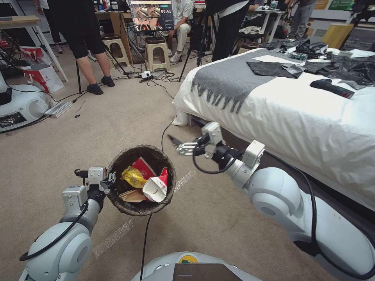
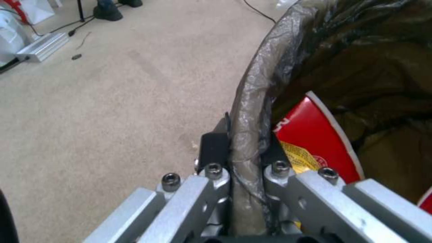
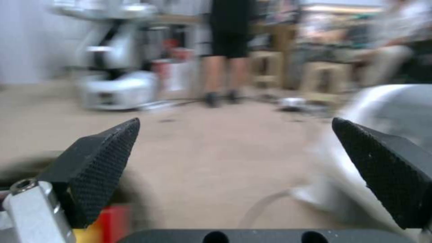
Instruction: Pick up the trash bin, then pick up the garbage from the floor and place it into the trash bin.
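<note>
The trash bin, a round bucket lined with a dark bag, hangs above the carpet in front of me. My left gripper is shut on its near-left rim; in the left wrist view the two fingers pinch the bag-covered rim. Garbage lies inside: a yellow wrapper, red-white cartons and a tan paper scrap. A red carton shows just past the rim. My right gripper hovers open to the right of the bin with nothing between its black pads.
A bed with white sheet and grey throw stands close on the right. A black cable runs across the carpet under the bin. Another robot's base, stools and standing people are further back. Open carpet lies to the left.
</note>
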Controlling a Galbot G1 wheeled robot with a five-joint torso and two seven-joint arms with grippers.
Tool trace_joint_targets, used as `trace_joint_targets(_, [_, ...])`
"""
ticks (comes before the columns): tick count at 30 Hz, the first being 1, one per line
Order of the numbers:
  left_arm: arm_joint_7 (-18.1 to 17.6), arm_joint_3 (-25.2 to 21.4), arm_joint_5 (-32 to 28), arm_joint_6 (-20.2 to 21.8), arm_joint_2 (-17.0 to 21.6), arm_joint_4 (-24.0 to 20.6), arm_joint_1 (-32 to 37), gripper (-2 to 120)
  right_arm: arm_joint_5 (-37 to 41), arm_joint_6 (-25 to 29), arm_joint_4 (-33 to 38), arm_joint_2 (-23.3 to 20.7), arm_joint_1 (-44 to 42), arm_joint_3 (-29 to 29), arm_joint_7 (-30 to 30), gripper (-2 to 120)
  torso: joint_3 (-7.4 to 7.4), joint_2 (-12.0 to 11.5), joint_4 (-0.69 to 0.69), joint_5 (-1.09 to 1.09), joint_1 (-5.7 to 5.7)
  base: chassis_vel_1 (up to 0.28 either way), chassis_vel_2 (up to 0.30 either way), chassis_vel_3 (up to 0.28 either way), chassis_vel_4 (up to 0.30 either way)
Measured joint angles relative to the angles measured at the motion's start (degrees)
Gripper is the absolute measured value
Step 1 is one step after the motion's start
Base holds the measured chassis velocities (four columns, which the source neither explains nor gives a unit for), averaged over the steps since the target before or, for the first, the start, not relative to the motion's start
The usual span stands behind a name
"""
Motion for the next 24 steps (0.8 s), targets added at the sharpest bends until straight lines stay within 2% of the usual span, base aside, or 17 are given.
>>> trace_joint_targets(1, [0.00,0.00,0.00,0.00,0.00,0.00,0.00,2,0.00,0.00,0.00,0.00,0.00,0.00,0.00,100,0.00,0.00,0.00,0.00,0.00,0.000,0.000,0.000,0.000])
trace_joint_targets(4, [-0.03,-0.45,-0.39,0.00,0.13,0.00,0.06,2,-6.24,4.06,-1.72,1.97,-9.42,9.32,-0.87,100,0.00,0.00,0.02,0.00,0.00,0.000,0.000,0.000,0.000])
trace_joint_targets(5, [-0.03,-0.45,-0.39,0.00,0.13,0.00,0.06,2,-6.24,4.06,-1.72,1.97,-9.42,9.32,-0.87,100,0.00,0.00,0.02,0.00,0.00,0.000,0.000,0.000,0.000])
trace_joint_targets(6, [-0.04,-0.53,-0.41,0.00,0.13,0.00,0.12,2,-8.43,5.92,-1.99,3.38,-14.78,13.68,-1.22,100,0.00,0.00,0.01,-0.01,0.00,0.000,0.000,0.000,0.000])
trace_joint_targets(8, [-0.04,-0.54,-0.42,0.00,0.12,-0.01,0.14,2,-9.62,6.81,-2.11,4.21,-17.59,15.56,-1.39,100,0.00,0.00,0.00,0.00,0.00,0.000,0.000,0.000,0.000])
trace_joint_targets(11, [0.02,-0.57,-0.32,0.00,-0.14,0.00,0.13,2,-16.79,11.26,-2.75,9.24,-28.02,22.35,-2.71,100,-0.01,0.00,0.00,-0.01,0.00,0.000,0.000,0.000,0.000])
trace_joint_targets(12, [0.02,-0.57,-0.32,0.00,-0.14,0.00,0.13,2,-16.79,11.26,-2.75,9.24,-28.02,22.35,-2.71,100,-0.01,0.00,0.00,-0.01,0.00,0.000,0.000,0.000,0.000])
trace_joint_targets(15, [0.09,-0.71,-0.06,-0.03,-0.31,0.00,-0.01,2,-23.86,15.06,-2.87,17.14,-35.67,26.43,-4.00,100,0.00,0.00,0.02,-0.02,0.00,0.000,0.000,0.000,0.000])
trace_joint_targets(16, [0.09,-0.71,-0.06,-0.03,-0.31,0.00,-0.01,2,-23.86,15.06,-2.87,17.14,-35.67,26.43,-4.00,100,0.00,0.00,0.02,-0.02,0.00,0.000,0.000,0.000,0.000])
trace_joint_targets(19, [0.21,-0.89,0.35,-0.10,-0.36,0.00,-0.08,2,-27.52,18.62,-2.70,23.12,-42.04,28.97,-5.63,100,-0.01,0.00,-0.01,-0.02,0.00,0.000,0.000,0.000,0.000])
trace_joint_targets(24, [0.46,-0.96,1.03,-0.30,-0.80,0.00,-0.21,2,-30.07,22.34,-2.67,27.13,-46.30,31.16,-7.52,100,-0.01,0.01,0.03,-0.02,0.00,0.000,0.000,0.000,0.000])
